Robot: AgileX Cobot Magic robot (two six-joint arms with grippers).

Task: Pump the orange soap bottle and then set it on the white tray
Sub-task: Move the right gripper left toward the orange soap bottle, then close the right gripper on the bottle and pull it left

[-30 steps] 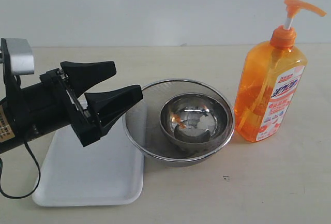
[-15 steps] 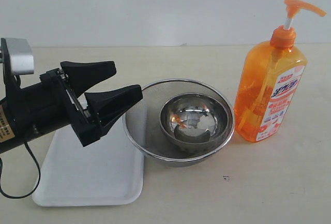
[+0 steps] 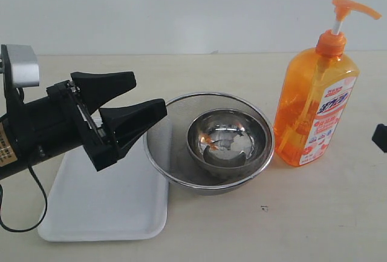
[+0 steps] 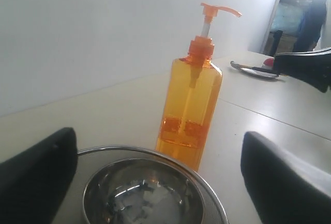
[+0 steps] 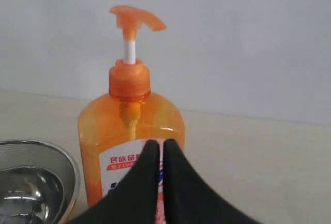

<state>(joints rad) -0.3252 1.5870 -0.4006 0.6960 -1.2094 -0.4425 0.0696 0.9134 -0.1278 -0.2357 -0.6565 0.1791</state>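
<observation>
Jaws of the left gripper (image 3: 150, 94) are being held spread and empty over the white tray (image 3: 103, 213), which is lying on the worktop (image 3: 290, 219) at the left. Beside it, a steel bowl (image 3: 227, 141) is being cradled in a mesh bowl (image 3: 158, 147). Further right, the orange soap bottle (image 3: 314, 111) is standing upright on the worktop, off the tray. Jaws of the right gripper (image 5: 158, 146) are being pressed together, pointed at its label.

The exterior view looks slightly down across the table (image 3: 254, 225). Both wrist views face the orange soap bottle (image 5: 103, 125), the right one nearer.
</observation>
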